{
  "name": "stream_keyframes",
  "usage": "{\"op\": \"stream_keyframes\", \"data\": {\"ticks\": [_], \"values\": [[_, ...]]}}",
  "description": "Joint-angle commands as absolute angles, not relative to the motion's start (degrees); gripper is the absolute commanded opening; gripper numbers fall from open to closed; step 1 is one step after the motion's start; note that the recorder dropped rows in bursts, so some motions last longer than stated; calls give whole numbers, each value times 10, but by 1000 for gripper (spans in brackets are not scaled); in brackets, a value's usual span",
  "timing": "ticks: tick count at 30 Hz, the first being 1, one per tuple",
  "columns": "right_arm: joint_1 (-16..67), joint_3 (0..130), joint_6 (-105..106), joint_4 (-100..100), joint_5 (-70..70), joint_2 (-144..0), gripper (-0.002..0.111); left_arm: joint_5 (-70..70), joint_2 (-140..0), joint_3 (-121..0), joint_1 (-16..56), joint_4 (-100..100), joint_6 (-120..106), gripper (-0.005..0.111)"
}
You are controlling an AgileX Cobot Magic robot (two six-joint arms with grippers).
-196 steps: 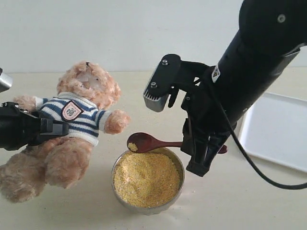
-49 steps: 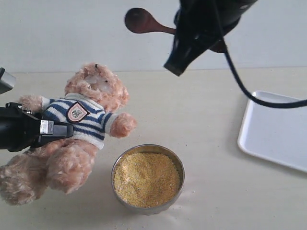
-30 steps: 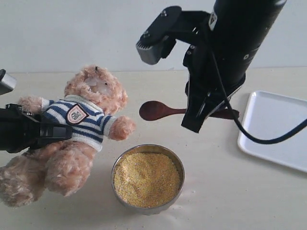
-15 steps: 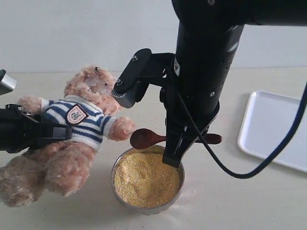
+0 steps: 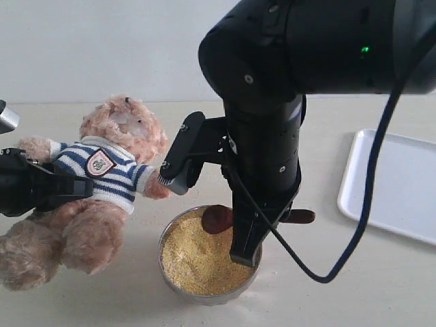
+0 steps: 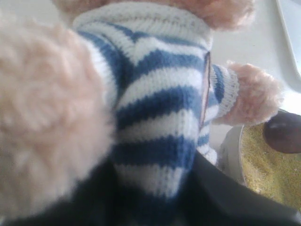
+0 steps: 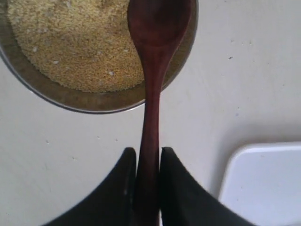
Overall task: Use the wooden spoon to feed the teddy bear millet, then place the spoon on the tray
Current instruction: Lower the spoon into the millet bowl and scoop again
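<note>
The teddy bear (image 5: 112, 170) in its striped shirt (image 6: 155, 94) leans at the left, and my left gripper (image 5: 65, 187) is shut on its torso. Yellow millet (image 5: 197, 255) fills the steel bowl (image 5: 178, 289), which also shows in the right wrist view (image 7: 84, 101). My right gripper (image 7: 148, 157) is shut on the handle of the wooden spoon (image 7: 153, 84). The spoon's round end (image 5: 214, 219) hangs just over the millet at the bowl's far rim, and its handle end (image 5: 301, 216) sticks out past the arm. The white tray (image 5: 395, 184) lies at the right.
The big black right arm (image 5: 272, 136) with its wrist camera (image 5: 180, 160) fills the middle of the scene, close to the bear's paw (image 6: 254, 99). A cable (image 5: 368, 204) loops down toward the tray. Beige tabletop (image 5: 327, 300) surrounds the bowl.
The right arm moved slightly down, lowering the spoon over the bowl's far edge. The bear shifted slightly left and down.
</note>
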State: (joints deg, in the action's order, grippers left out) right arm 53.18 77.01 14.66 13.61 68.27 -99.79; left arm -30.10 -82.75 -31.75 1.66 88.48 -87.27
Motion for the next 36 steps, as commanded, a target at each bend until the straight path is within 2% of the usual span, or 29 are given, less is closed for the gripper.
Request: {"op": "stream_keyframes", "data": {"ticks": [1,36], "values": [[532,767,139,140,681,-1014,0,-300,-827,-316,19,897,-875,5],[532,767,152,146,671,-1027,0,-302,-827,-316,19,897,-875,5]]}}
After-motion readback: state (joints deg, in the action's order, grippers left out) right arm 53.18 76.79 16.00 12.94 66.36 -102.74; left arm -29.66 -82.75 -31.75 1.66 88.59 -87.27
